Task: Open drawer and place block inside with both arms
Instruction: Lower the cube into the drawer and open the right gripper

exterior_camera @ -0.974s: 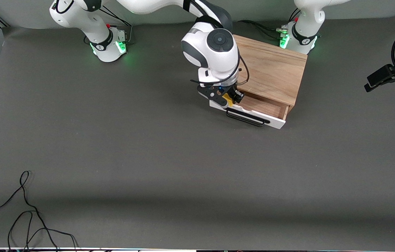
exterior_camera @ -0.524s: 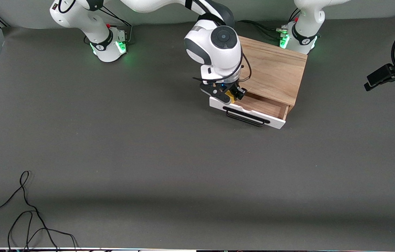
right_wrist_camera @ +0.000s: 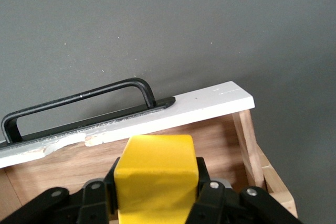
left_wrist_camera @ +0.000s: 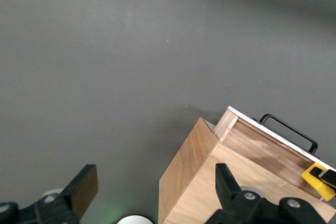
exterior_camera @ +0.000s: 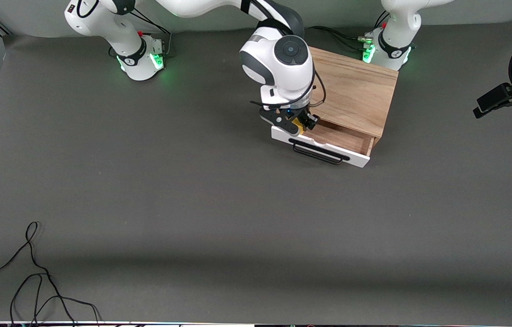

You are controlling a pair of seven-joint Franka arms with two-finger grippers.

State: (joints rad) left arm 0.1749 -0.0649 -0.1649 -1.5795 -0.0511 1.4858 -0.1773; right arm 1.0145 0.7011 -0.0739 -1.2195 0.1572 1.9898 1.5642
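The wooden box (exterior_camera: 356, 88) stands near the left arm's base, with its drawer (exterior_camera: 344, 140) pulled open, white front (exterior_camera: 356, 160) and black handle (exterior_camera: 317, 154) toward the front camera. My right gripper (exterior_camera: 300, 125) is shut on the yellow block (exterior_camera: 299, 127) and holds it over the drawer's inside, at the end toward the right arm, just inside the white front (right_wrist_camera: 210, 103). The block (right_wrist_camera: 155, 174) fills the space between the fingers (right_wrist_camera: 210, 190). My left gripper (left_wrist_camera: 155, 179) is wide open and empty, held up in the air beside the box (left_wrist_camera: 189, 171). The block also shows there (left_wrist_camera: 317, 178).
Black cables (exterior_camera: 33, 281) lie at the table's near edge toward the right arm's end. The left arm's green-lit base (exterior_camera: 390, 47) stands right by the box's back corner. The right arm's base (exterior_camera: 140, 56) stands along the same edge.
My right gripper still holds the block and has barely moved. The left arm has barely moved.
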